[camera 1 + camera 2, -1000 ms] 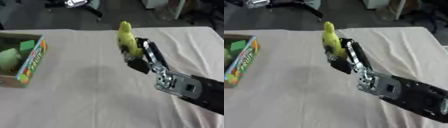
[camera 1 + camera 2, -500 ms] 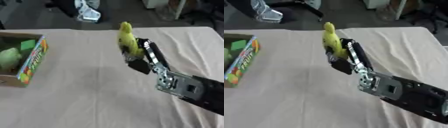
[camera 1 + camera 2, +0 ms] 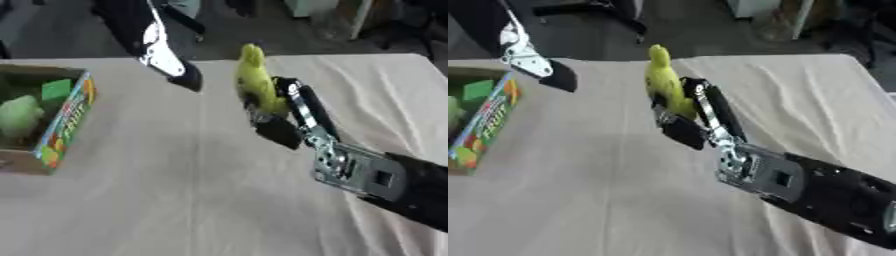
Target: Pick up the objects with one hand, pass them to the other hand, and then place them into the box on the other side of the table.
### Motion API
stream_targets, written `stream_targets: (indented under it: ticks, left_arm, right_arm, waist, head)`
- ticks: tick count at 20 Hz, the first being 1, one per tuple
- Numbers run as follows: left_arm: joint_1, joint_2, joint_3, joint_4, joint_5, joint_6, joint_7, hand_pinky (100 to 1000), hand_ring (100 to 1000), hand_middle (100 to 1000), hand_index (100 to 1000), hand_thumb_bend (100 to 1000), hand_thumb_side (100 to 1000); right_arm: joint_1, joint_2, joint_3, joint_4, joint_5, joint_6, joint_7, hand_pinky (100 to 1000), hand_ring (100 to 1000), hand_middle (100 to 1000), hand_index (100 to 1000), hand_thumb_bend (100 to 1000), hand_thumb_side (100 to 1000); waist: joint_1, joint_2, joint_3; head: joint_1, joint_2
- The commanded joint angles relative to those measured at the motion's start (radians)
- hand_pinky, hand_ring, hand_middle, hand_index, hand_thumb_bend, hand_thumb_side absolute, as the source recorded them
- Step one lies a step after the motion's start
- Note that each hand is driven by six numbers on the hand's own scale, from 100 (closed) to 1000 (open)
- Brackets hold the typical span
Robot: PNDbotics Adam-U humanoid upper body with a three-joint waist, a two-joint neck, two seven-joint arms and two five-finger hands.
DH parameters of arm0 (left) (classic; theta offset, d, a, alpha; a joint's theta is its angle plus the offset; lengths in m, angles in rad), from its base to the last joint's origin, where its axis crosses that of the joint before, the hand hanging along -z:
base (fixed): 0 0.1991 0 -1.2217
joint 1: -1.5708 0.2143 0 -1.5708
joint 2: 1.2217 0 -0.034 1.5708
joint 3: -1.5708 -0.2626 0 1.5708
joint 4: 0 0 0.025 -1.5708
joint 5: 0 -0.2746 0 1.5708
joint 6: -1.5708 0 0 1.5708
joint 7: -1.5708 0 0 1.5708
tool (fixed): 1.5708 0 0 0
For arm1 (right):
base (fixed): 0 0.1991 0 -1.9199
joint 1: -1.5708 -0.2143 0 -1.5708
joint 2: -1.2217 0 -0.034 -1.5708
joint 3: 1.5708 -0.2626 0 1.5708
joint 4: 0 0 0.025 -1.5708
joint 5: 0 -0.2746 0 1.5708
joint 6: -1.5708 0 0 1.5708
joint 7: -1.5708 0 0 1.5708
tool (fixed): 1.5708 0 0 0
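Yellow-green and elongated, the toy (image 3: 255, 80) stands upright in the left eye view, clasped at its lower half by the right hand (image 3: 284, 112), whose dark fingers and thumb curl round it; it is held above the tabletop (image 3: 175, 190), nearer the far edge than the near one; the right forearm, black with a silver plate, runs off toward the near right corner. Over the far edge the left hand (image 3: 166, 62) comes in from above, well left of the toy and apart from it; whether its fingers are straight or curled I cannot tell. At the left edge sits the box (image 3: 70, 117), open on top, with pale green shapes inside.

Seen from the right eye, the toy (image 3: 662, 80) and right hand (image 3: 689, 117) show the same clasp; the left hand (image 3: 540, 67) hangs by the box (image 3: 487, 120), above its far corner; the cloth-covered tabletop (image 3: 605, 200) is cream.
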Motion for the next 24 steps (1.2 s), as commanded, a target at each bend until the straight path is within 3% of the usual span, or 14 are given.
stream_targets:
  ticks: [1,4,6,24]
  left_arm:
    - [-0.031,-0.01,0.012,0.014,-0.043,-0.032,-0.001,841,818,702,774,649,111]
    - [-0.035,-0.025,0.022,0.017,-0.088,-0.07,-0.001,826,817,699,771,765,137]
    - [-0.037,-0.032,0.036,0.005,-0.115,-0.102,-0.001,822,813,693,765,782,137]
    - [-0.009,-0.118,0.063,0.1,-0.218,-0.172,0.016,816,801,693,729,699,129]
  right_arm:
    - [-0.013,-0.015,-0.002,-0.005,0.018,0.03,-0.021,585,476,407,503,100,415]
    - [-0.016,-0.013,0.008,-0.005,0.035,0.031,-0.008,579,476,407,503,100,411]
    - [-0.017,-0.01,0.012,-0.005,0.046,0.032,-0.001,578,476,407,503,100,411]
    - [-0.034,0.006,0.044,-0.005,0.116,0.009,0.03,565,474,402,497,100,410]
  waist:
    - [-0.002,-0.016,-0.002]
    - [-0.002,-0.015,-0.004]
    - [-0.002,-0.015,-0.005]
    - [-0.009,-0.01,-0.019]
  head:
    - [0.004,-0.005]
    - [0.005,-0.004]
    - [0.005,-0.004]
    - [0.02,0.004]
